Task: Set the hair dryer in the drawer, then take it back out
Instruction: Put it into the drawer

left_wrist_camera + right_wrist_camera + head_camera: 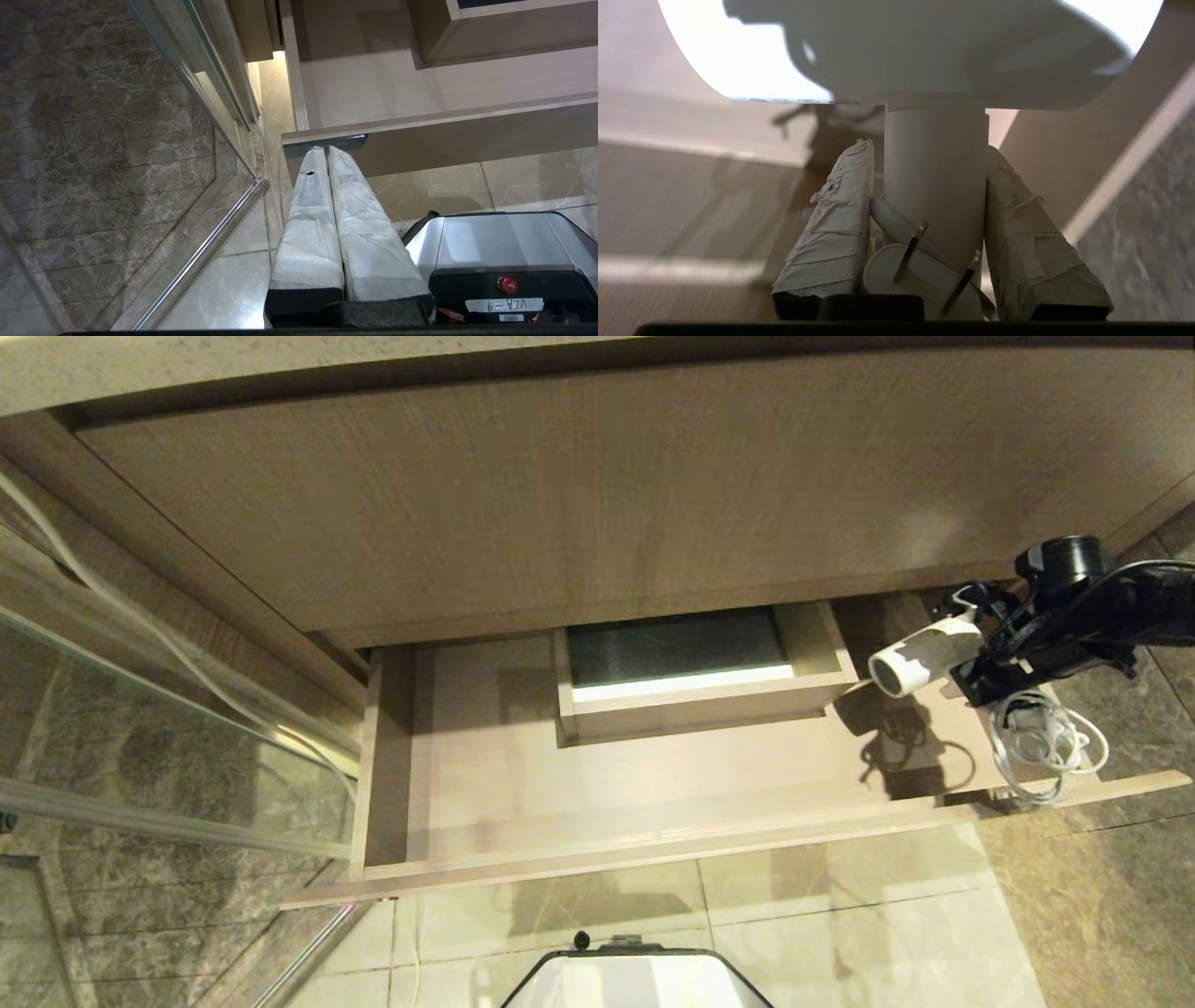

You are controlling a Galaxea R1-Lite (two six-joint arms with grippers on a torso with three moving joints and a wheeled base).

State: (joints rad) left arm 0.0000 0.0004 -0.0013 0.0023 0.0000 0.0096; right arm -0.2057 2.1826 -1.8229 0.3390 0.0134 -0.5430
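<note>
Open wood-grain drawer, marble floor, right gripper jaws clamping hair dryer, left jaws closed.

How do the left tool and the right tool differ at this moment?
The right tool grips the hair dryer by its handle, above the drawer; the left tool holds nothing. Right fingers stand apart around the handle; left fingers lie pressed together outside the drawer front. Both have white-wrapped fingers.

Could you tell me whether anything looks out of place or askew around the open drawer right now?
Yes: the hair dryer's cord hangs in a loose coil over the drawer's right end. The right pincer grips the hair dryer by its handle, with the plug wedged between the fingers. The loops could snag.
</note>
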